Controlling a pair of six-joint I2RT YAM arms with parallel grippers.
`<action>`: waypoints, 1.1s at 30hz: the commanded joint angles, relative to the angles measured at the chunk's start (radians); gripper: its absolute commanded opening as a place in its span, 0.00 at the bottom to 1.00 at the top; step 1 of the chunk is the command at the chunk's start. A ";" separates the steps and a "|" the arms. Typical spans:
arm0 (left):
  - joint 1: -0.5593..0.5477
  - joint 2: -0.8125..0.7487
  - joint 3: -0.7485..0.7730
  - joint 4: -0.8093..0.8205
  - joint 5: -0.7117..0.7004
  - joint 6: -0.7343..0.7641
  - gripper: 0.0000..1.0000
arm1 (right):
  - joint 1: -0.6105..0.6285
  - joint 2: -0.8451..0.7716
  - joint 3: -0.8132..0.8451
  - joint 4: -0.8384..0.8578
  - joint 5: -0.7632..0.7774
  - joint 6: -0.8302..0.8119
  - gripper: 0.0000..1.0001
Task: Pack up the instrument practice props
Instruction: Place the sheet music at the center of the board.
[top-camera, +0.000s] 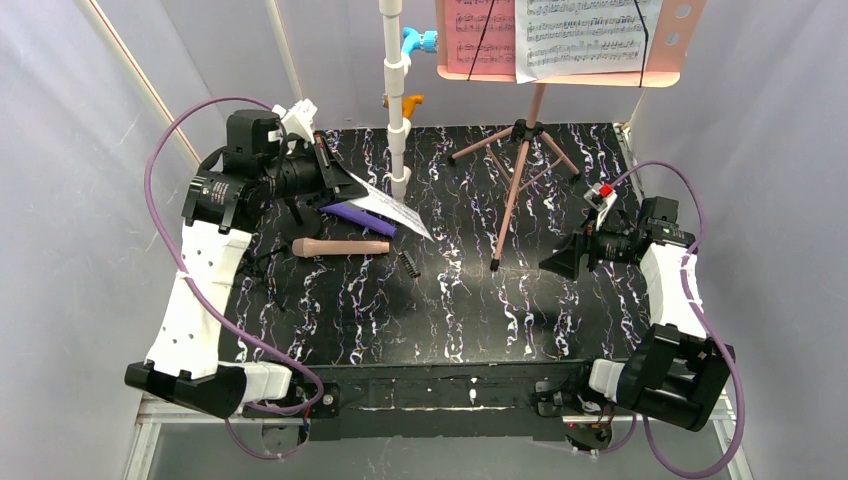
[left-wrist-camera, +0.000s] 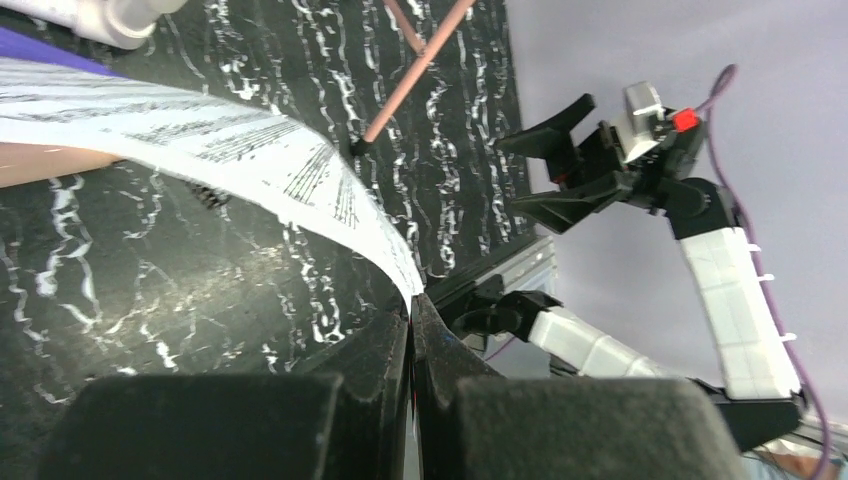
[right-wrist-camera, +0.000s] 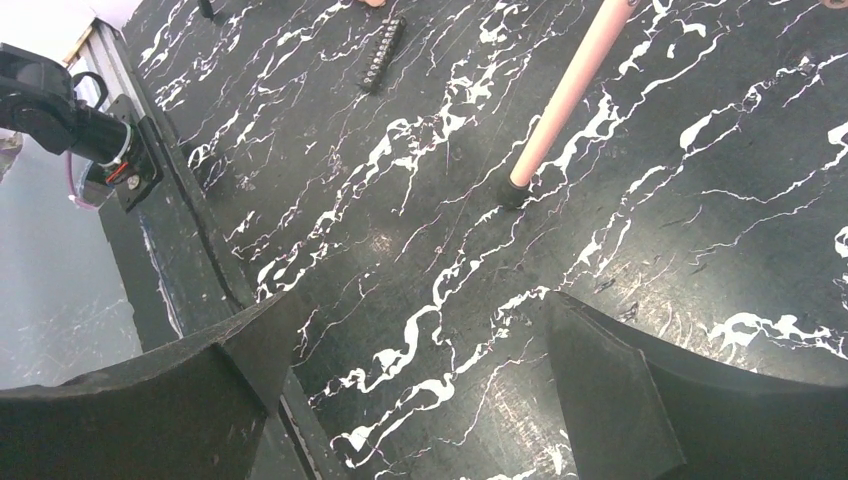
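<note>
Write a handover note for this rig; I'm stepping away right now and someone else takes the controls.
Left claw: shut on the edge of a white sheet-music page, held above the table.
Right claw: open and empty, above the table near the front foot of the pink music stand.
Props: the purple tube and beige-pink tube lie on the table by the left claw. A pink page and a second white page sit on the stand's desk.
Done: nothing visibly packed away.
Left: held page, both tubes, stand and its pages.
</note>
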 joint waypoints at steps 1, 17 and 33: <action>-0.002 0.000 0.021 -0.065 -0.089 0.108 0.00 | -0.004 -0.002 0.007 -0.021 -0.010 -0.025 1.00; 0.006 0.200 0.226 -0.075 0.005 0.207 0.00 | -0.004 0.015 0.014 -0.060 -0.001 -0.066 1.00; 0.212 0.055 -0.308 -0.077 -0.068 0.267 0.00 | -0.004 0.023 0.013 -0.076 -0.002 -0.082 1.00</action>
